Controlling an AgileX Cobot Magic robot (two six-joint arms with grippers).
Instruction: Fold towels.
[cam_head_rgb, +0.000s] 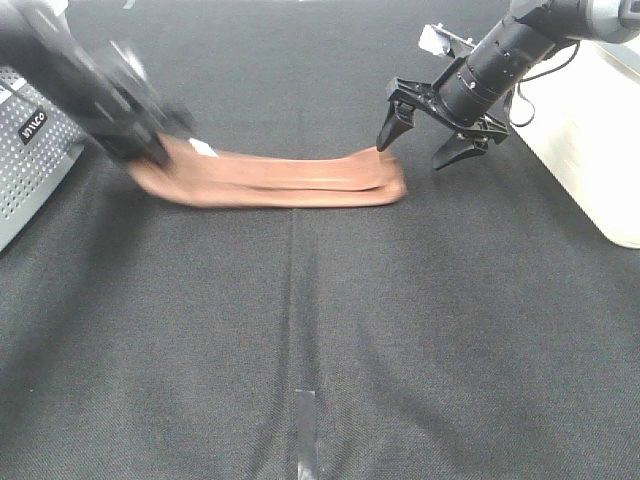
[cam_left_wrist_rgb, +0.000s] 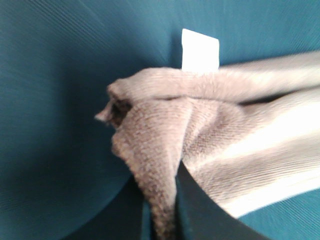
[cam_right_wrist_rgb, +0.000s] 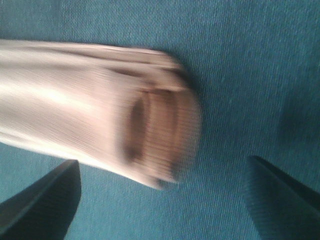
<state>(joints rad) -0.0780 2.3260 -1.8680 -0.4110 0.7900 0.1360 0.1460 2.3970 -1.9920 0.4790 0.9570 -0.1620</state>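
Counted one brown towel (cam_head_rgb: 290, 182), folded into a long narrow strip of stacked layers, lying crosswise on the dark tabletop (cam_head_rgb: 300, 330). Found one white tag (cam_head_rgb: 203, 148) at its left end.

Counted two tools. Saw the left tool (cam_head_rgb: 150, 150), blurred in the high view, clamped on the towel's bunched left end. Confirmed in the left wrist view: cloth pinched between two dark fingers (cam_left_wrist_rgb: 200, 215). Saw the right tool (cam_head_rgb: 412, 155) spread wide at the towel's right end, gripping nothing, with one fingertip just beside the folded end and the other over bare tabletop.

Logged one grey perforated box (cam_head_rgb: 30, 170) at the left edge, one white box (cam_head_rgb: 590, 120) at the right, and one grey strip (cam_head_rgb: 306, 430) on the tabletop near the front.
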